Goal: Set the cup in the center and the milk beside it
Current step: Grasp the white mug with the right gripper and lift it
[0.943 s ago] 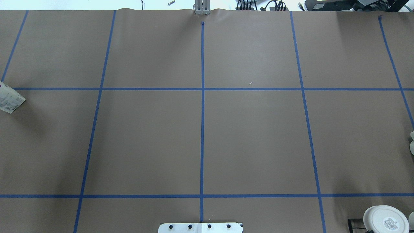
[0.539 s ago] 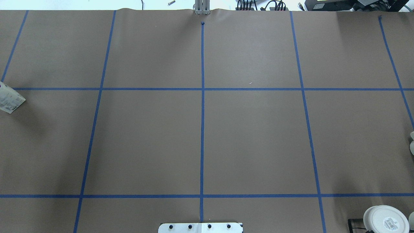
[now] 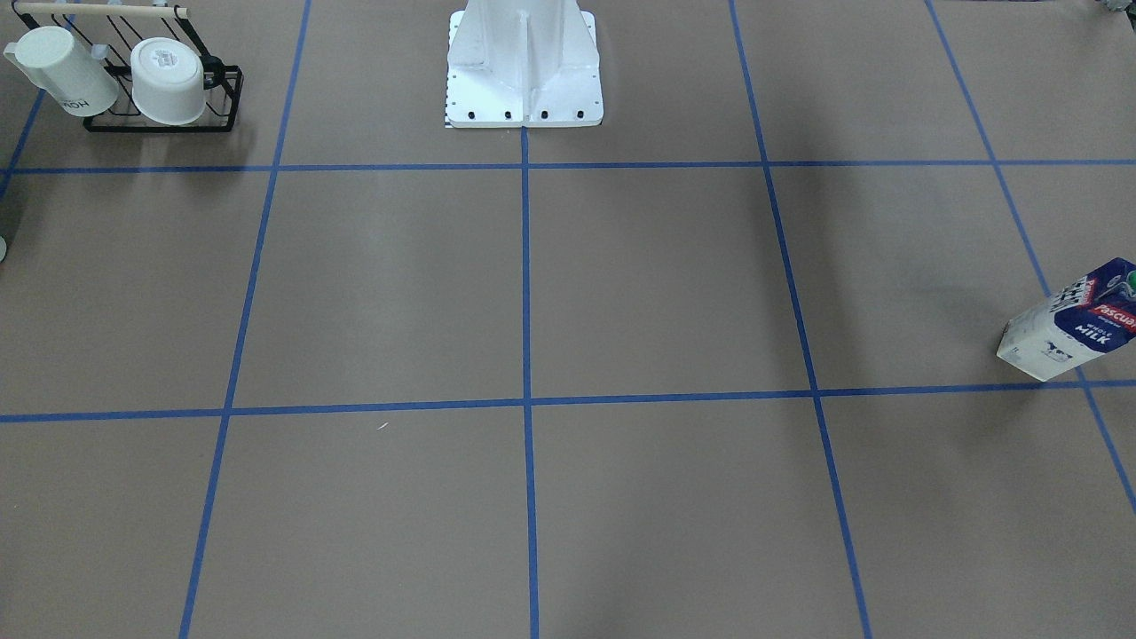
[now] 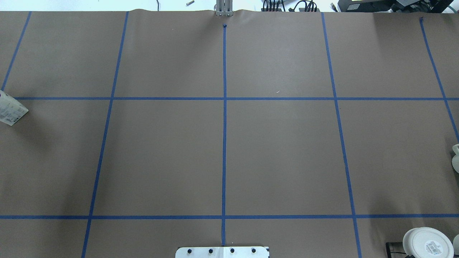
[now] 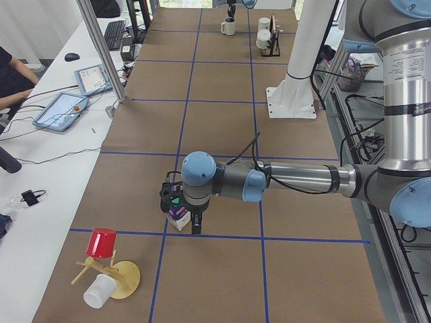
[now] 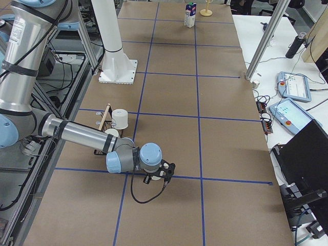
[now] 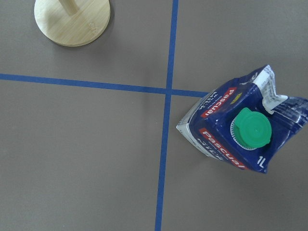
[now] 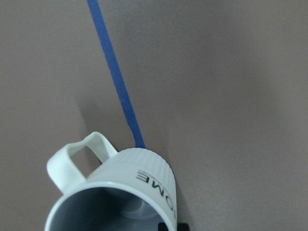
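Reaches far out with the left arm (image 5: 303, 178), nearly level and low. Bends the left wrist (image 5: 200, 169) so that the left gripper (image 5: 180, 217) hangs straight below it, pointing down; cannot read the finger spread. Stretches the right arm (image 6: 82, 136) out low as well, the right wrist (image 6: 150, 154) just behind the right gripper (image 6: 160, 177), tilted downward; finger spread likewise unreadable.
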You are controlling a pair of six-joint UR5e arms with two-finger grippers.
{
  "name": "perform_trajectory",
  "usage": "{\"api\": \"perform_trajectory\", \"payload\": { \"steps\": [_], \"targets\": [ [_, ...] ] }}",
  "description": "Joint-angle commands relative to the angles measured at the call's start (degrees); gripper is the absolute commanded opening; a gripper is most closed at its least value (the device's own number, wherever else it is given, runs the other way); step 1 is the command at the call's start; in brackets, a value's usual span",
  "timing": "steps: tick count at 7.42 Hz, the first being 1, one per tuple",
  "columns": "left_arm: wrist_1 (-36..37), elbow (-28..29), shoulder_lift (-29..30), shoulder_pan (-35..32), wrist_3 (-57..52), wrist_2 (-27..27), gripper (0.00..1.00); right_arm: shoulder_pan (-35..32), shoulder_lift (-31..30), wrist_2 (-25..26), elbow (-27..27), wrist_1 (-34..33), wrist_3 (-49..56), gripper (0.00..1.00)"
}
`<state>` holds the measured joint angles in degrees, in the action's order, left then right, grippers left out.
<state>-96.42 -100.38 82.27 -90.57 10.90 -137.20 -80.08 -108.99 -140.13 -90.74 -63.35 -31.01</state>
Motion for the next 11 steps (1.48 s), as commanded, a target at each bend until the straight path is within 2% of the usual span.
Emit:
{"api": "perform_trajectory", "payload": {
  "steps": [1,3,4,5,6,7,9,11],
  "targets": [
    [0.0,0.01,0.0,-0.04,-0.09,0.0,0.98,-0.42,0.44,-2.32,-1.8,0.95,0.08,0.0],
    [0.0,0.01,0.09,0.04,0.0,0.0,0.98,-5.59,4.03,-6.28,-3.65,-0.27,0.08,0.0],
    [0.0,-0.08,0.09,0.04,0.0,0.0,0.98,-5.61,7.96,-6.81,-5.14,-4.02,0.08,0.0],
    [-0.09,-0.25,0.09,-0.04,0.0,-0.09,0.98,-5.61,14.79,-6.56,-5.32,-11.45,0.51,0.0],
    [-2.78,-0.17,-0.44,-0.04,0.09,-0.09,0.98,-4.83,20.42,-6.38,-5.33,-15.18,0.69,0.0],
    [-4.9,0.88,-0.53,-0.04,0.44,-0.09,0.98,-1.86,25.27,-5.6,-5.5,-15.31,0.69,0.0],
    [-5.18,2.46,0.17,-0.04,0.7,0.0,0.98,7.53,35.29,-0.09,-5.5,-15.66,0.69,0.0],
    [-5.18,2.91,1.14,0.04,0.53,0.09,0.98,20.25,43.73,12.71,-4.63,-15.66,0.69,0.0]
  ]
}}
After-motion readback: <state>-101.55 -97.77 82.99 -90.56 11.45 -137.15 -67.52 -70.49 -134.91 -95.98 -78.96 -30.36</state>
